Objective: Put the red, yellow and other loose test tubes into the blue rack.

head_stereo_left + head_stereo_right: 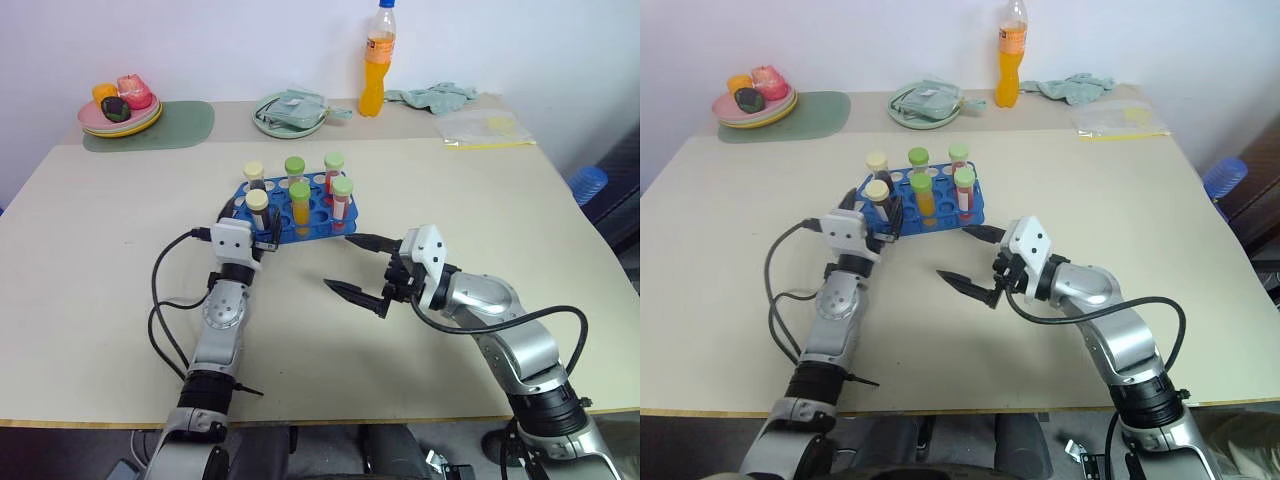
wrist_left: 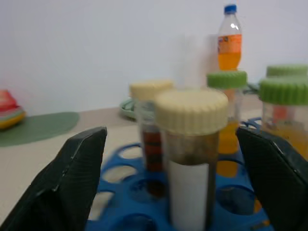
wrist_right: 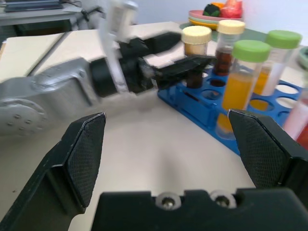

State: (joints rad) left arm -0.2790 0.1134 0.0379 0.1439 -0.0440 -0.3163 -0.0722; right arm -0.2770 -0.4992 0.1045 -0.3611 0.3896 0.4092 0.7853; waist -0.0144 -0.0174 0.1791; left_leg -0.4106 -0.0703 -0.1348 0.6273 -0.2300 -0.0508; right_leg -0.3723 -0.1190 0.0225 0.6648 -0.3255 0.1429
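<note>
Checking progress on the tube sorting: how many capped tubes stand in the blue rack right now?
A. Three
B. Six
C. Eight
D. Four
B: six capped tubes stand in the blue rack, two with pale-yellow caps and four with green caps.
</note>
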